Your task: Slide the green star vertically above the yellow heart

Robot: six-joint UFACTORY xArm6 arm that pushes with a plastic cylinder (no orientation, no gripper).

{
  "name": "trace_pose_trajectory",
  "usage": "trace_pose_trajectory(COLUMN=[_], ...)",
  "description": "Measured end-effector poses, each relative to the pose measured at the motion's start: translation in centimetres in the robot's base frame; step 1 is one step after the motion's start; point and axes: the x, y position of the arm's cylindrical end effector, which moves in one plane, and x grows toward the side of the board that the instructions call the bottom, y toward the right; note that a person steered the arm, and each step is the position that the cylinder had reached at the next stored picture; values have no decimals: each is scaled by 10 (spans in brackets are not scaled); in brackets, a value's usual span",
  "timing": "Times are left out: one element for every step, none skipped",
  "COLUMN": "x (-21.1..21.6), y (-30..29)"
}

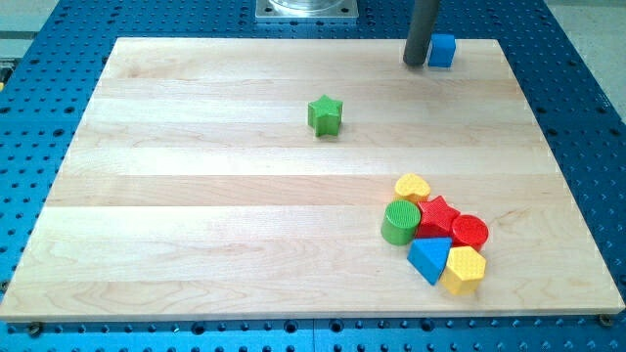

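Wooden board | my tip just left of blue block | no claw visible

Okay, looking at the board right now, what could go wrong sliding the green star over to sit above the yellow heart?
1. My tip stands at the view's top beside the blue cube, far from the green star; moving off could nudge the cube.
2. The yellow heart touches a tight cluster with the red star and green cylinder; overshooting could scatter them.
3. An off-centre push may spin the star sideways.
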Motion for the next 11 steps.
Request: trace_pose_trajectory(x=[-2, -2, 107, 197, 200, 143, 87, 79, 134, 142, 93], y=[32, 55, 40, -58, -170, -170, -113, -102, -143, -83, -45])
